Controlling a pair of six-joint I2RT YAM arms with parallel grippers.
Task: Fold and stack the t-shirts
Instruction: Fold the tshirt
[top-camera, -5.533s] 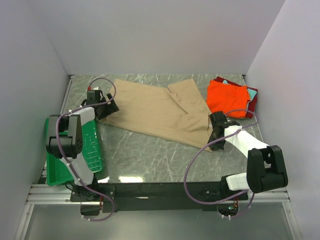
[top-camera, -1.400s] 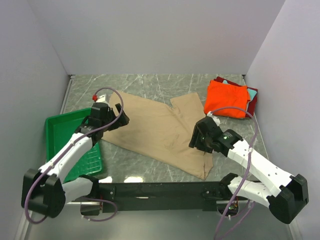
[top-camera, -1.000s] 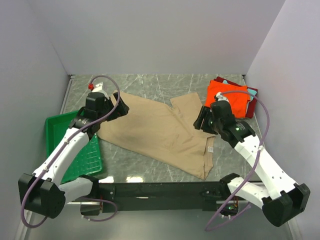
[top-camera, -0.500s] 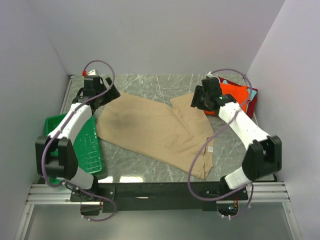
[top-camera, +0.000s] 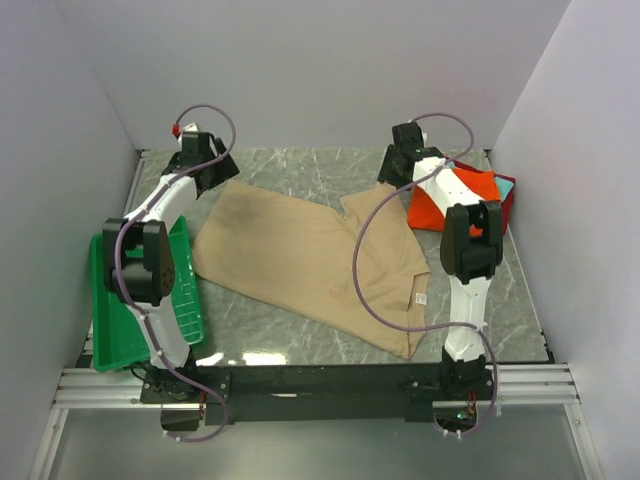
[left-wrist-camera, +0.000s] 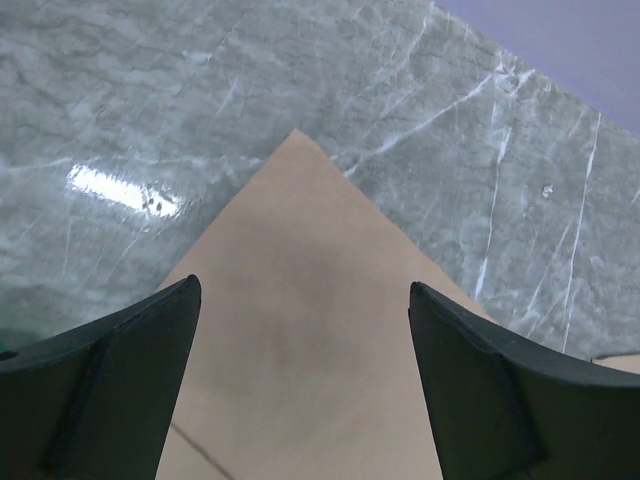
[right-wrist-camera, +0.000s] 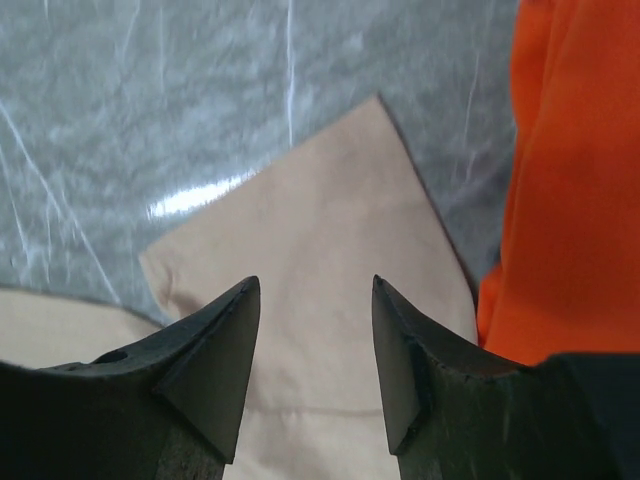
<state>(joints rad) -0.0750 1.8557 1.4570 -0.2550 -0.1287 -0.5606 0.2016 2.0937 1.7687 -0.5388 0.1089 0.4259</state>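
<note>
The large tan t-shirt (top-camera: 300, 250) lies spread flat in the middle of the table. My left gripper (top-camera: 212, 180) hovers open and empty over its far left corner, which shows between the fingers in the left wrist view (left-wrist-camera: 300, 300). My right gripper (top-camera: 392, 176) hovers open and empty over the far right corner of the tan shirt (right-wrist-camera: 320, 230). The folded orange t-shirt (top-camera: 460, 195) lies just right of it, on a dark red one (top-camera: 507, 208) and a teal one (top-camera: 504, 185). The orange shirt also shows in the right wrist view (right-wrist-camera: 570, 200).
A green plastic tray (top-camera: 110, 340) sits at the left edge of the table, beside the left arm. White walls close in the table at the back and on both sides. The right arm stretches over the orange stack.
Both arms have swung out to the far side; the grippers moved from the tan shirt's near corners to its far corners. The shirt now lies nearer and flatter than before.
</note>
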